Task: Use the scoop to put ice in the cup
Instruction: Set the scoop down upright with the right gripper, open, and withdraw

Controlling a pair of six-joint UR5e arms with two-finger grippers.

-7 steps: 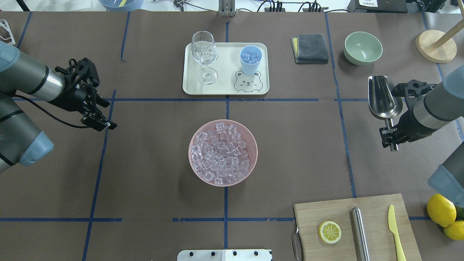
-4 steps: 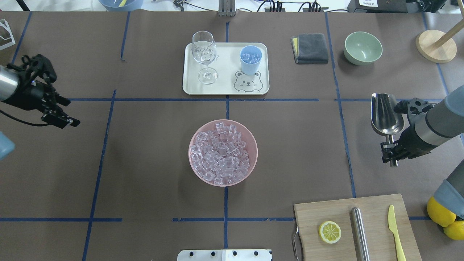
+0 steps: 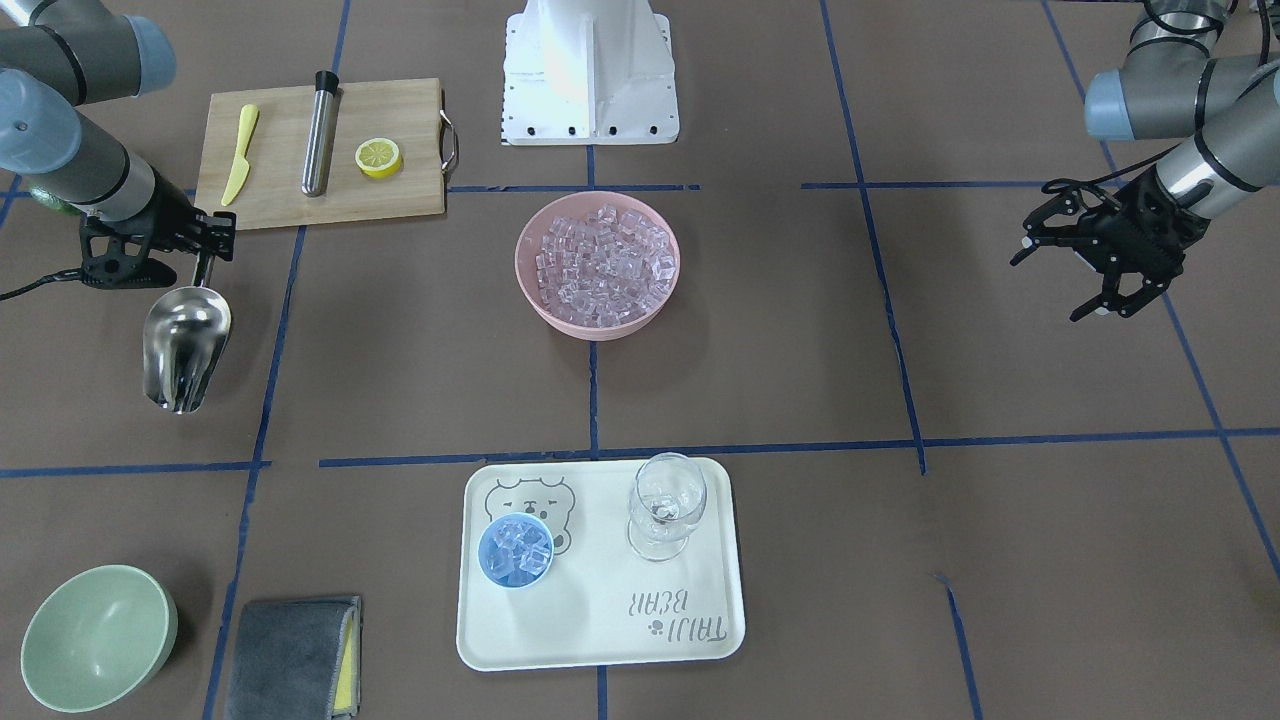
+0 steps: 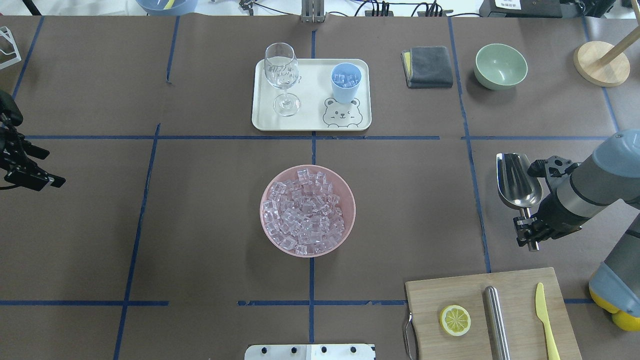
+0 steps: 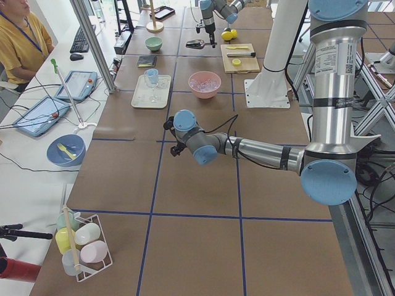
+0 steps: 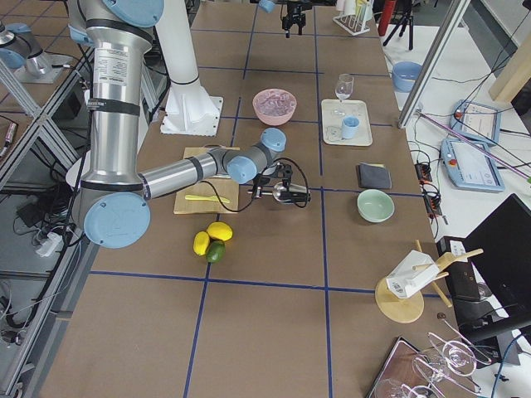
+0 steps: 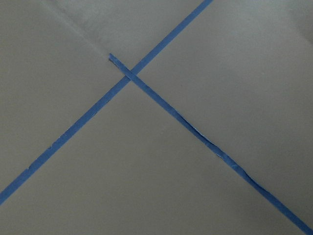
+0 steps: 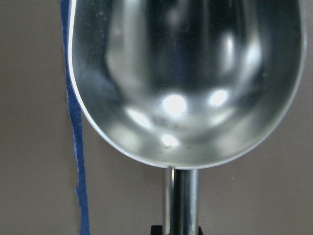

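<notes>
Ice (image 4: 304, 212): small clear glassy cubes were heaped in a round pink plastic bowl (image 4: 352, 212) at the table's middle, and a few lay in the small round light-blue plastic cup (image 4: 345, 82). They looked hard, light and slippery, likely to skid or bounce, so better lifted from underneath in bulk than pinched singly.
Left gripper (image 3: 1055, 285): black, two-fingered, it hung at the table's left edge, well apart from everything, with fingers spread and nothing between them.
Left arm: it was folded back toward that edge with the wrist angled down. Its camera showed only brown table cover and crossed blue tape.
Tray (image 4: 312, 100): cream and rectangular with a bear drawing, it sat beyond the bowl, with a clear stemmed wine glass (image 4: 282, 75) upright on its left part.
Cup: it stood upright on the tray's right part, just beside the bear. It was probably light enough to tip if its rim were knocked.
Scoop (image 4: 518, 185): shiny stainless steel, it was well to the right of the bowl. Its deep trough was empty, hollow side up, with the mouth pointing away from the robot. It looked stiff and smooth, and best gripped on its short cylindrical handle.
Right gripper (image 4: 528, 234): it was clenched on the scoop's handle.
Right arm: the forearm was low, slanting in from the table's right edge. Whether the scoop touched the table could not be told.
</notes>
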